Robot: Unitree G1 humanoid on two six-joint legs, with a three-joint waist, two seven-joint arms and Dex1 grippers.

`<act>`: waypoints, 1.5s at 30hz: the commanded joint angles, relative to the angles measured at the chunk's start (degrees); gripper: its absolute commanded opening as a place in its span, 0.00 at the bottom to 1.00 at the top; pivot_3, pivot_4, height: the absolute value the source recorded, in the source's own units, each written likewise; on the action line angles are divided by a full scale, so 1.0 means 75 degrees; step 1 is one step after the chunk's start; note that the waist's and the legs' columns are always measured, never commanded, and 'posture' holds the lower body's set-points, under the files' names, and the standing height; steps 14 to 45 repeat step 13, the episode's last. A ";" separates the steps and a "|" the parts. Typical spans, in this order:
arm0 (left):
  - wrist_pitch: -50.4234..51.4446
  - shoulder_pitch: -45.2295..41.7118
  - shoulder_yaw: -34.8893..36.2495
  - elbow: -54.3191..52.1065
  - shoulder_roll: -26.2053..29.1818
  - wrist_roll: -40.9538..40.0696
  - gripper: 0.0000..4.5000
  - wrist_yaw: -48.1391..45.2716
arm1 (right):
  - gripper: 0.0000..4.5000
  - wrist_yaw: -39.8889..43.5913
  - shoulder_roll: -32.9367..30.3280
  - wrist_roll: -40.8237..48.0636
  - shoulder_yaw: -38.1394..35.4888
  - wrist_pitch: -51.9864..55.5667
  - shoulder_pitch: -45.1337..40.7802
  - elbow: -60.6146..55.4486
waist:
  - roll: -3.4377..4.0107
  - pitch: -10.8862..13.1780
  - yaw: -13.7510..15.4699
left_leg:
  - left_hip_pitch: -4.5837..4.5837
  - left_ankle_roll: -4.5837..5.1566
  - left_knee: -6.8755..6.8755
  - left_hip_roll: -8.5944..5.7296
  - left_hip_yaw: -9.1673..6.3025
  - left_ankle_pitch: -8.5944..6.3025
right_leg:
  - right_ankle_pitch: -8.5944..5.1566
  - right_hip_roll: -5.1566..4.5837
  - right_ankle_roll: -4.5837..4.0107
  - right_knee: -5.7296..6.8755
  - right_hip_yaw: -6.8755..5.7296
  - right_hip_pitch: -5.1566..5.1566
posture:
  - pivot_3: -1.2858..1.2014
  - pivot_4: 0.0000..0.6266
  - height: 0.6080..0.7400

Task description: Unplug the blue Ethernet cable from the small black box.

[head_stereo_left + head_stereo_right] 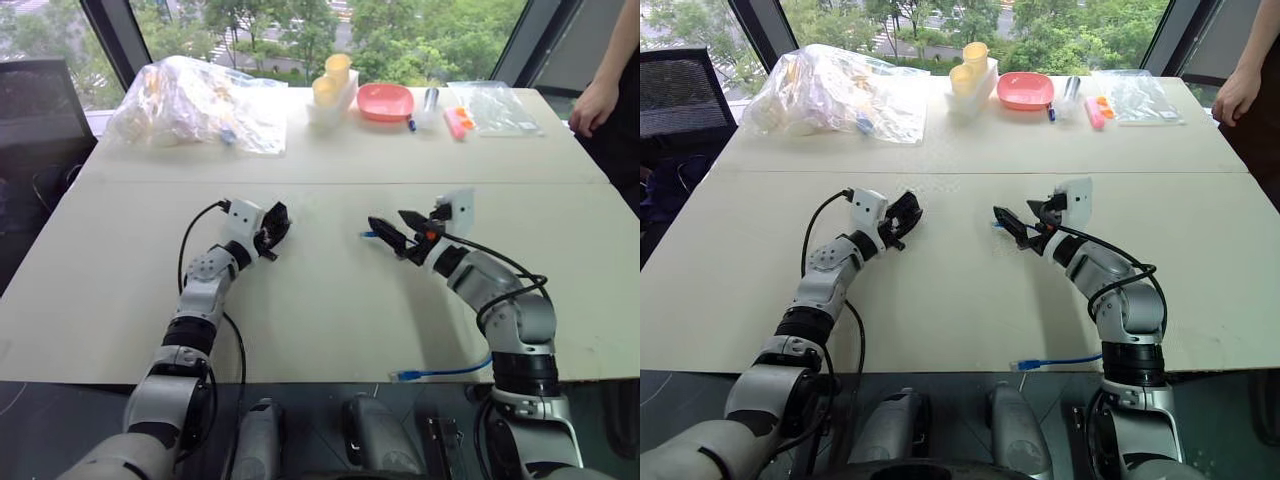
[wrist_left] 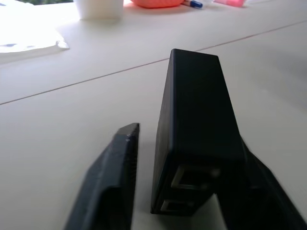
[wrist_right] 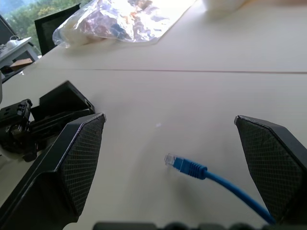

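The small black box (image 2: pixel 196 124) stands on edge on the table between the fingers of my left gripper (image 1: pixel 275 228). One finger (image 2: pixel 115 167) stands clear of the box with a gap, so this gripper is open. The blue Ethernet cable (image 3: pixel 184 165) is out of the box, and its clear plug lies on the table between the wide-open fingers of my right gripper (image 1: pixel 388 222), touching neither. The box (image 3: pixel 64 98) sits well apart from that plug. The cable's other end (image 1: pixel 405 376) hangs at the table's front edge below my right arm.
At the table's far side lie a crumpled clear plastic bag (image 1: pixel 195 100), stacked yellow cups (image 1: pixel 335 80), a pink bowl (image 1: pixel 385 100) and a zip bag (image 1: pixel 490 105). A person's hand (image 1: pixel 595 100) rests at the far right corner. A black chair (image 1: pixel 40 110) stands at the left.
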 commanded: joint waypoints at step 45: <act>0.3915 0.1715 0.1066 -0.6023 0.1000 -0.1924 0.99 0.0668 | 1.00 -0.0003 -0.0923 0.0264 -0.0657 -0.0043 0.0732 -0.1684 | -0.0001 0.0001 -0.0048 | -0.0006 -0.0001 -0.0012 0.0013 -0.0011 0.0000 | -0.0001 0.0004 0.0000 -0.0001 0.0000 -0.0007 | 0.52 0.24 0.96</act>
